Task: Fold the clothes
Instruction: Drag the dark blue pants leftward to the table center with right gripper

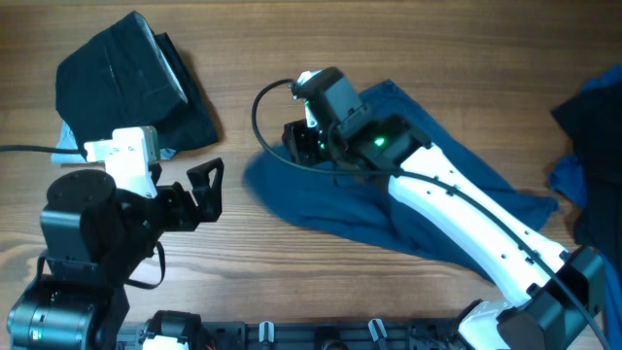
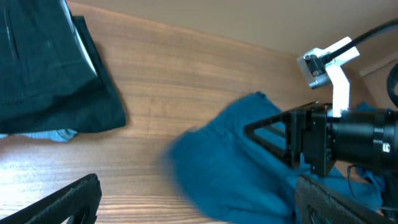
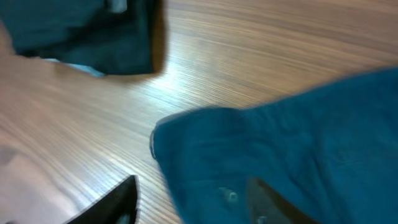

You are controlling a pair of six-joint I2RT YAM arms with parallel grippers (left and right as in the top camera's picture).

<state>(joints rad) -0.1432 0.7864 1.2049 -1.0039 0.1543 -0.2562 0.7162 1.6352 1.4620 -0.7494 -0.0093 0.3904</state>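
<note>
Hovering right gripper (image 3: 191, 184) over left edge of shorts (image 1: 321, 199), mid-table, fingers apart, nothing held. Left gripper (image 1: 206, 190) apart too, just left of shorts. Best pinch both edge corners, then fold evenly.

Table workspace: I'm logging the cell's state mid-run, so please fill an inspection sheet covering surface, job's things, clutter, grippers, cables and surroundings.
Surface: wooden table, bare grain between the garments.
Job's things: dark blue shorts lie unfolded mid-table, partly under the right arm. A folded dark stack sits upper left, with pale blue fabric peeking out beneath it. More dark and blue fabric lies at the right edge.
Clutter: nothing seen.
Grippers: left gripper is open over bare wood, apart from the shorts. Right gripper is open over the shorts' edge.
Cables: black cable loops from the right wrist. A second cable enters at the left edge.
Surroundings: black rail along the near edge.
</note>
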